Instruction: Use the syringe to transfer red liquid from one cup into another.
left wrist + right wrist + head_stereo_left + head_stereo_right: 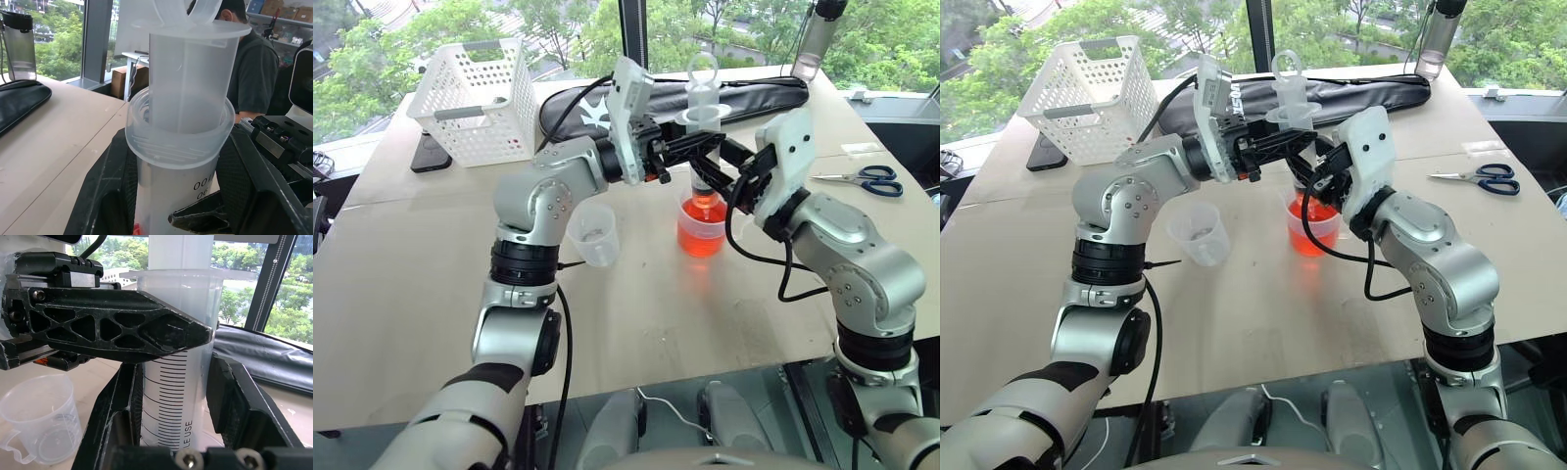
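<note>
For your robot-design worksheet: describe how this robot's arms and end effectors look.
Both arms are rounded silver-grey segments joined by black ribbed rings, with loose black cables. White housings sit at the wrists; the left one carries lettering. Left end effector and right end effector have black fingers with triangular lattice cut-outs.

A big tan table (401,294) stands by tall windows (558,24); green trees (372,59) show outside in bright daylight; a dark window post (631,29) rises behind.

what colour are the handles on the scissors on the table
Blue handles, on the scissors, best seen in the left eye view.
</note>
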Controlling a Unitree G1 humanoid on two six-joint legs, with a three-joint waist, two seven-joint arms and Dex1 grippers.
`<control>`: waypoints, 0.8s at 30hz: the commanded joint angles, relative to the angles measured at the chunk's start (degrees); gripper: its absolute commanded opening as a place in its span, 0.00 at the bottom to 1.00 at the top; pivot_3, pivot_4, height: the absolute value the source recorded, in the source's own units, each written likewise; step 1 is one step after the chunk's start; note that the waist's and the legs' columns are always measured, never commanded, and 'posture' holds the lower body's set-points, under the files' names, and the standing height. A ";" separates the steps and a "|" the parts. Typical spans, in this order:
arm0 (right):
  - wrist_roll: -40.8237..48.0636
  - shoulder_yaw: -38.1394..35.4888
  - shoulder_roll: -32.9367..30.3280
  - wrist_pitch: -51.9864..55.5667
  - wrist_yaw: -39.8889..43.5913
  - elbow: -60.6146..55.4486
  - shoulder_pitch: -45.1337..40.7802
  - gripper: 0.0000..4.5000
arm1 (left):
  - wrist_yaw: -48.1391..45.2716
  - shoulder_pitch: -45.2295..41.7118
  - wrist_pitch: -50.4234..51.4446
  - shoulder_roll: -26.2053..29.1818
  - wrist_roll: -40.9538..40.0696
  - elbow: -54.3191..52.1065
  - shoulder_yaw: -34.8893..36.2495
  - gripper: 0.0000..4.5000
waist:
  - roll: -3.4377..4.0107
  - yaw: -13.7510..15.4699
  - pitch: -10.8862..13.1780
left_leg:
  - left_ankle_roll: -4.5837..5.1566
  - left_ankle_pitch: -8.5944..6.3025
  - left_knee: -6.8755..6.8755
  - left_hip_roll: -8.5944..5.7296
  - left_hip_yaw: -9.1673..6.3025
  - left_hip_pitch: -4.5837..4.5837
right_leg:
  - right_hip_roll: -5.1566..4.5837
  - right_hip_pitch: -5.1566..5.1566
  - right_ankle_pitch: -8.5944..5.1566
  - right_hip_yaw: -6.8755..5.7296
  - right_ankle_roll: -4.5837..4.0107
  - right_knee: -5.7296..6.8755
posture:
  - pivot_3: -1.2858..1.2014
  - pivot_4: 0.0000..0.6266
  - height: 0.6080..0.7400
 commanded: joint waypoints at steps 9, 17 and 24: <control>0.12 -3.08 -8.12 -2.59 5.05 -3.31 2.52 1.00 | -0.66 -0.05 -3.85 -0.86 1.74 0.01 -0.19 0.34 | -0.01 0.45 0.01 | 0.00 0.00 0.00 0.00 0.00 0.00 | 0.00 0.00 0.00 -0.01 0.00 -0.01 | 0.52 0.24 1.00; 6.24 -10.24 -14.59 -2.97 11.90 -6.19 6.22 1.00 | 0.89 -1.17 -3.22 -1.45 0.58 1.44 2.40 0.34 | -0.04 0.99 0.02 | 0.01 -0.01 0.00 -0.01 -0.02 -0.05 | 0.01 0.02 0.00 -0.06 0.00 -0.10 | 0.52 0.24 1.00; 8.10 -12.36 -16.64 -4.76 14.41 -5.12 7.88 1.00 | 3.64 -2.72 0.39 -1.51 -3.01 3.18 7.21 0.34 | -0.05 0.95 0.03 | 0.01 -0.01 0.00 0.00 -0.02 -0.06 | 0.01 0.02 0.00 -0.05 0.00 -0.10 | 0.52 0.24 1.00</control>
